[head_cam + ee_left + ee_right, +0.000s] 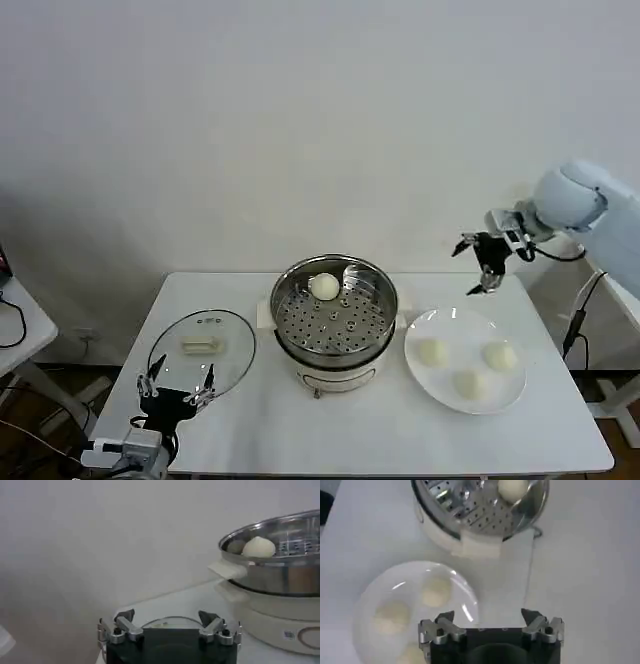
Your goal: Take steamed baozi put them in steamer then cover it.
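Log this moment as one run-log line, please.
steamer: one baozi inside | plate: three baozi | cover: on table, left | right hand: open, empty, raised above plate | left hand: open, near cover

Illumination is bright, even and diffuse. Shadows on the tabletop [300, 430] are faint and soft. The steamer [334, 310] wall carries specular glare. The plate [380, 605] shows white reflected streaks. Both wrist views are soft-focused, with washed-out whites.
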Robot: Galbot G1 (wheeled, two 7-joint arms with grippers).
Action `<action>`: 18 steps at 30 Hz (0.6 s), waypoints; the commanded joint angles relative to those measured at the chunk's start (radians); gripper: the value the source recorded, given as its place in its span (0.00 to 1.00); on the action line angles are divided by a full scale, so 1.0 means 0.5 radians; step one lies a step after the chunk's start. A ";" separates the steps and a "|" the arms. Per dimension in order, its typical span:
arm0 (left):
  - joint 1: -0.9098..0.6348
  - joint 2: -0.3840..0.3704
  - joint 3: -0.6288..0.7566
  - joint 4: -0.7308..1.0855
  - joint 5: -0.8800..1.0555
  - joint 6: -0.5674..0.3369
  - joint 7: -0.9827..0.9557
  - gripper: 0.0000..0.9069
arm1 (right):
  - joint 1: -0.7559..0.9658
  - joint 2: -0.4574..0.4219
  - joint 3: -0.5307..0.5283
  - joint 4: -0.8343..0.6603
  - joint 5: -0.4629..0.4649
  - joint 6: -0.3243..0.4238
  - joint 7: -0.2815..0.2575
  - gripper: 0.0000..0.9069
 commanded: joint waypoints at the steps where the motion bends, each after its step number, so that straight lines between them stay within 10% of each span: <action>1: -0.002 -0.001 0.001 0.007 0.000 0.002 0.001 1.00 | -0.251 -0.023 0.102 0.025 -0.107 -0.261 -0.057 1.00; 18: -0.011 -0.009 -0.030 0.050 0.002 0.009 0.009 1.00 | -0.683 0.395 0.280 -0.370 -0.237 -0.243 -0.037 1.00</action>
